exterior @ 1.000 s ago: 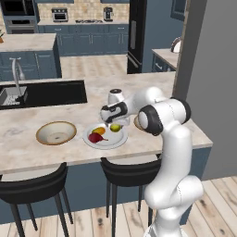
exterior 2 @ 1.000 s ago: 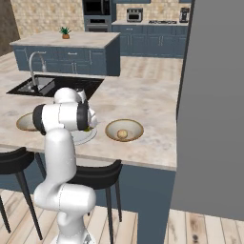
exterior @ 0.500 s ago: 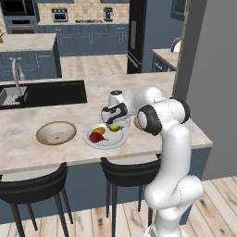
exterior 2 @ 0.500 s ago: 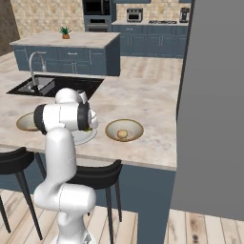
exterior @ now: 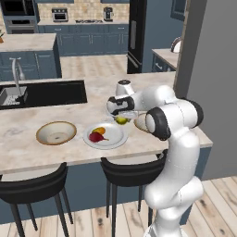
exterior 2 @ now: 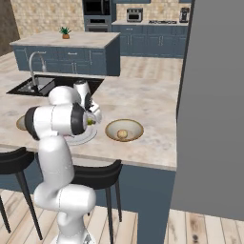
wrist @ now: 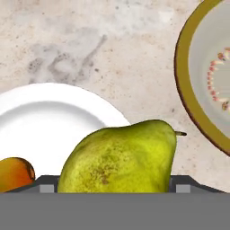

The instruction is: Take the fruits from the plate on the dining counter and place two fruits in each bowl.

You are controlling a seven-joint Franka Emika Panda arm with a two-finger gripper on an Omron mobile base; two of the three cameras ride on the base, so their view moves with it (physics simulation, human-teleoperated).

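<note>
The yellow-green pear, firm, smooth, light and likely slippery, sits clamped across its broad belly in the tool, above the plate's 2 o'clock edge.

No readable text, label, brand or number is showing on anything in these views. The far appliances (oven and coffee maker) are perhaps carrying markings, but they are appearing too small to read.

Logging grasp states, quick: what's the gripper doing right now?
Gripper: shut on the yellow-green pear, lifted above the plate edge.
</note>
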